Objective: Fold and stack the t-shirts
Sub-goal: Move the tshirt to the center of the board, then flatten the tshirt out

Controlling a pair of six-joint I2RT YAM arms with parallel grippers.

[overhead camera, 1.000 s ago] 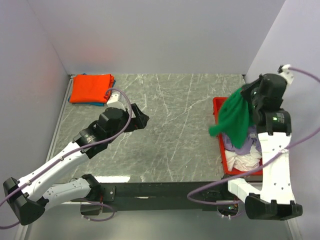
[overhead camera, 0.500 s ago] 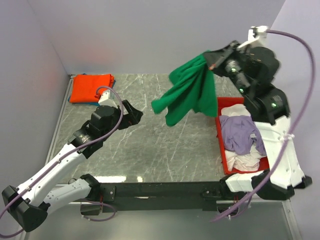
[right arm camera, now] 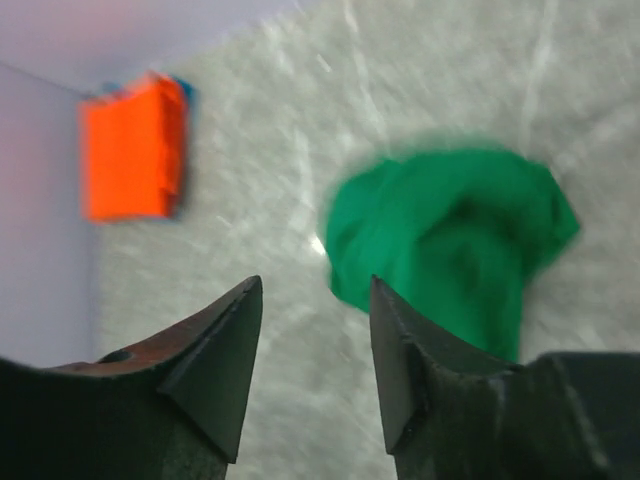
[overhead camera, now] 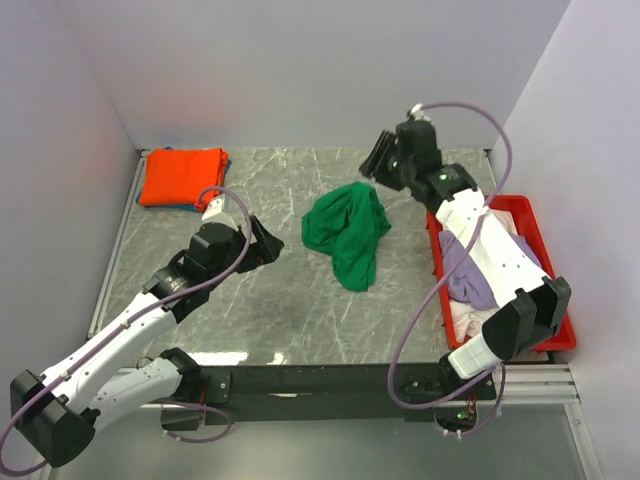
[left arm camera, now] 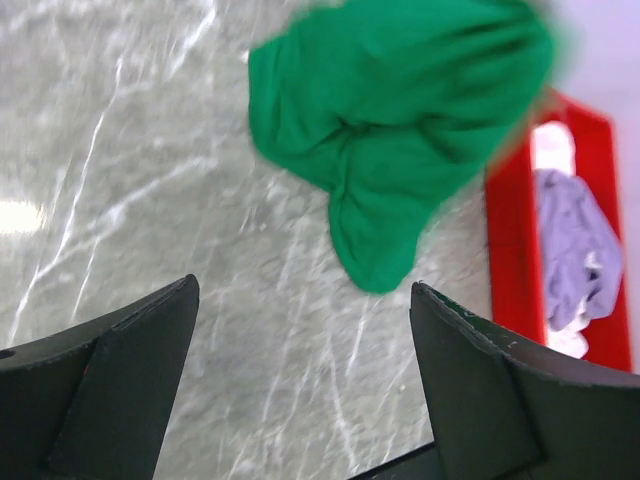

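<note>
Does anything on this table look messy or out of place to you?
Yes: the green t-shirt lies in a crumpled, unfolded heap in the middle of the table, while the orange t-shirt sits neatly folded in the far-left corner. A lilac t-shirt is bunched in the red tray.

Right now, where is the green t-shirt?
In the top view, the green t-shirt lies crumpled on the table, left of the red tray, between the left claw and right claw.

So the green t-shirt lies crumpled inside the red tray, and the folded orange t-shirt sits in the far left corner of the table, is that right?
Not quite. The green t-shirt lies crumpled on the table, left of the red tray, not inside it; the top view shows this. The folded orange t-shirt does sit in the far left corner.
</note>
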